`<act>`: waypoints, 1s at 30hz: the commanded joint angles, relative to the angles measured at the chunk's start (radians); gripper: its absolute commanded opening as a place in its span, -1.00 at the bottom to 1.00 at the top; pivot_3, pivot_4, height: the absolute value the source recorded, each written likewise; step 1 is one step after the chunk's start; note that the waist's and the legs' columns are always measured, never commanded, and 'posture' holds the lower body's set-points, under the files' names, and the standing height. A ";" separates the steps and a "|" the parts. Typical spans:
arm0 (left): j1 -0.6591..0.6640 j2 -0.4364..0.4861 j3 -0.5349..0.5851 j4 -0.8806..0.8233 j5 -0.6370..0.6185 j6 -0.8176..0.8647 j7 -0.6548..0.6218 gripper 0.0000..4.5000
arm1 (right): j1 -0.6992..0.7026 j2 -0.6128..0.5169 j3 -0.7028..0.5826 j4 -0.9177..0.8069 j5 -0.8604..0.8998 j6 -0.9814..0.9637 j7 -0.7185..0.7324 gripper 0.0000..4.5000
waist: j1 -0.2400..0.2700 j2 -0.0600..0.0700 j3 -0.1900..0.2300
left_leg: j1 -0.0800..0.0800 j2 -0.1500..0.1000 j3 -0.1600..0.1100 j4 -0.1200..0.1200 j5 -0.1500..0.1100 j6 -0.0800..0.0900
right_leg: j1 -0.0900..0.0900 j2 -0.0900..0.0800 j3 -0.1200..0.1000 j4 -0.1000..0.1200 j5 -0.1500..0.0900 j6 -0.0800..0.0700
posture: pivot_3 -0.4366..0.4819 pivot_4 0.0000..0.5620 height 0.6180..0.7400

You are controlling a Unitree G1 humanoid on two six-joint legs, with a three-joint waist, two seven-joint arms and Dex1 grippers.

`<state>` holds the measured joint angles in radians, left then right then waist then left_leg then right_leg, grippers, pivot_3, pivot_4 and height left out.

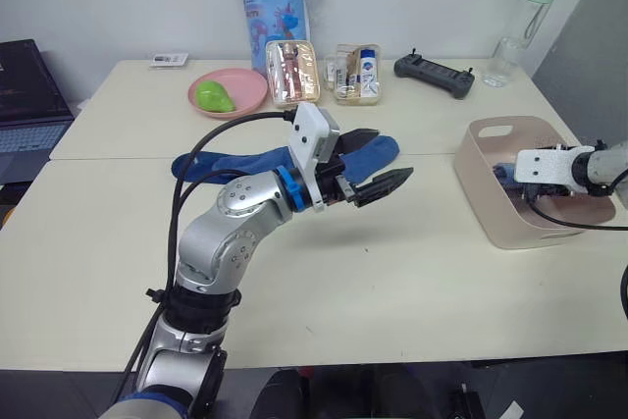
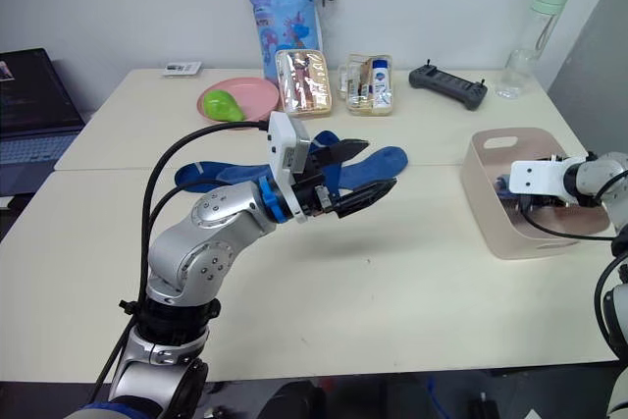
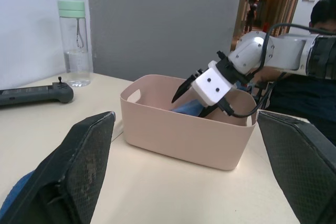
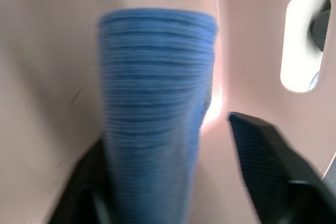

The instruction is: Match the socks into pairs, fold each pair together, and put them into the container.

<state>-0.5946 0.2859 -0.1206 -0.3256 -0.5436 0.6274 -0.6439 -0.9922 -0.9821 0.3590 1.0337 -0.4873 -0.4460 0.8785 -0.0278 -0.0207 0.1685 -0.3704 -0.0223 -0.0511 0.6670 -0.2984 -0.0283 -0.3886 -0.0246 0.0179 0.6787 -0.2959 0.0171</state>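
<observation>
Blue socks (image 1: 231,162) lie in a loose row across the middle of the table, one toe end (image 2: 385,159) reaching right. My left gripper (image 1: 392,154) hovers above that end, open and holding nothing. The pale pink container (image 1: 491,218) stands at the table's right. My right gripper (image 3: 188,107) reaches down inside it with its fingers apart. A medium blue sock (image 4: 152,103) lies between those fingers against the tub's inner wall, with a gap to one finger (image 4: 273,166).
Along the table's back stand a pink plate (image 1: 245,85) with a green object, two clear boxes (image 1: 292,73), a black controller (image 1: 434,74), a water bottle (image 1: 515,31) and a blue patterned bag (image 1: 277,7). A laptop (image 1: 25,95) sits far left. A person (image 3: 320,19) sits beyond the tub.
</observation>
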 commanded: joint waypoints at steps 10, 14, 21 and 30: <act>-0.010 -0.012 -0.007 -0.009 0.014 -0.036 -0.011 1.00 | -0.096 -0.099 -0.071 -0.111 0.116 0.120 0.392 0.98 | 0.000 0.000 0.000 | 0.001 0.000 0.000 0.000 0.000 0.000 | 0.000 0.000 0.000 0.000 0.000 0.000 | -0.05 -0.47 1.00; -0.010 -0.012 -0.007 -0.004 0.014 -0.042 -0.016 1.00 | -0.141 -0.135 -0.085 -0.152 0.140 0.170 0.509 0.98 | 0.000 0.001 0.000 | 0.001 0.000 0.000 0.000 0.000 0.000 | 0.000 0.000 0.000 0.001 0.000 0.000 | -0.05 -0.47 1.00; 0.005 0.006 0.006 0.006 0.023 -0.049 -0.020 1.00 | -0.204 -0.144 -0.152 -0.200 0.225 0.295 0.609 0.98 | 0.001 0.001 0.001 | 0.001 0.000 -0.001 0.000 0.000 0.000 | 0.000 0.000 0.000 0.001 0.000 0.000 | -0.05 -0.47 1.00; 0.115 0.074 0.086 0.041 0.144 -0.155 0.066 1.00 | 0.029 0.274 -0.439 -0.699 0.606 0.741 0.255 0.98 | -0.003 0.001 0.000 | 0.005 0.004 0.000 -0.002 0.001 -0.002 | 0.002 0.002 -0.001 0.003 0.000 -0.001 | -0.05 -0.47 1.00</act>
<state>-0.4956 0.3438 -0.0721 -0.2756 -0.4300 0.5131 -0.6015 -0.9912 -0.7247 -0.0185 0.4532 0.0509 0.1905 1.2159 -0.0312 -0.0197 0.1688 -0.3663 -0.0186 -0.0529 0.6660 -0.2967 -0.0312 -0.3869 -0.0227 0.0157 0.6824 -0.2954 0.0164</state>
